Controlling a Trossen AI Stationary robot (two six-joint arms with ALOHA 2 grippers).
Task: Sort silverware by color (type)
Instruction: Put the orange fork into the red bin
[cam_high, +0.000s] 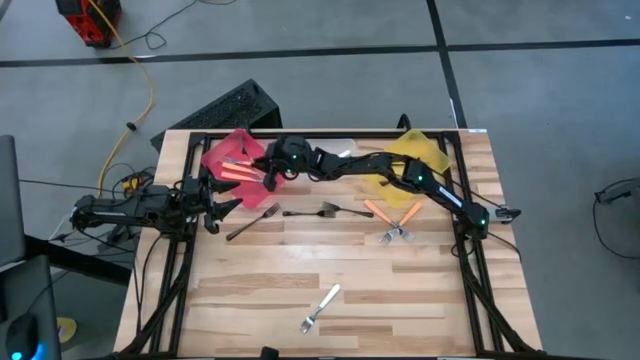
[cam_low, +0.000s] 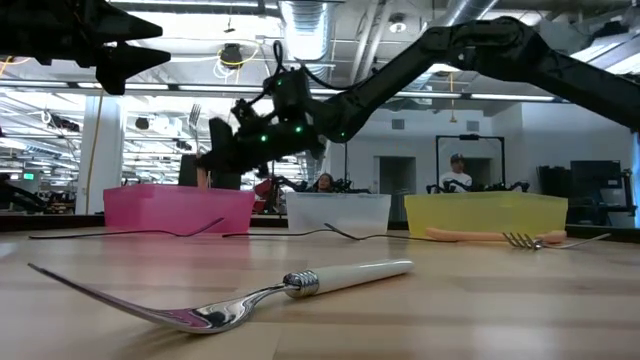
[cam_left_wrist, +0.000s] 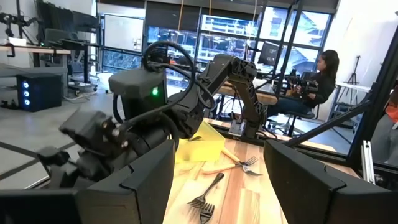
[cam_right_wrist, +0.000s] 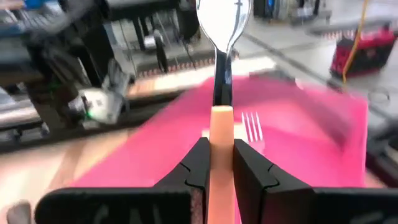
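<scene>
My right gripper (cam_right_wrist: 219, 157) reaches across the table's far side and hangs over the pink bin (cam_high: 228, 150), shut on an orange-handled fork (cam_right_wrist: 221, 74) whose silver head sticks up above the fingers. More orange forks (cam_high: 238, 170) lie inside that bin. My left gripper (cam_high: 218, 205) waits open at the table's left edge with nothing between its fingers. On the table lie three dark forks (cam_high: 252, 221) (cam_high: 315, 212), two orange-handled forks (cam_high: 395, 218) and a white fork (cam_high: 322, 306). My right gripper pinches the fork's orange handle (cam_right_wrist: 220, 134) between its two fingers. The fork stands across the fingers, with its silver head (cam_right_wrist: 222, 18) pointing up. It is lifted clear above the pink bin (cam_right_wrist: 305, 124), roughly upright.
A clear bin (cam_low: 338, 212) stands between the pink bin and the yellow bin (cam_high: 420, 152) along the far edge. The middle and near parts of the wooden table (cam_high: 250, 290) hold only the scattered forks. People sit in the room beyond the table.
</scene>
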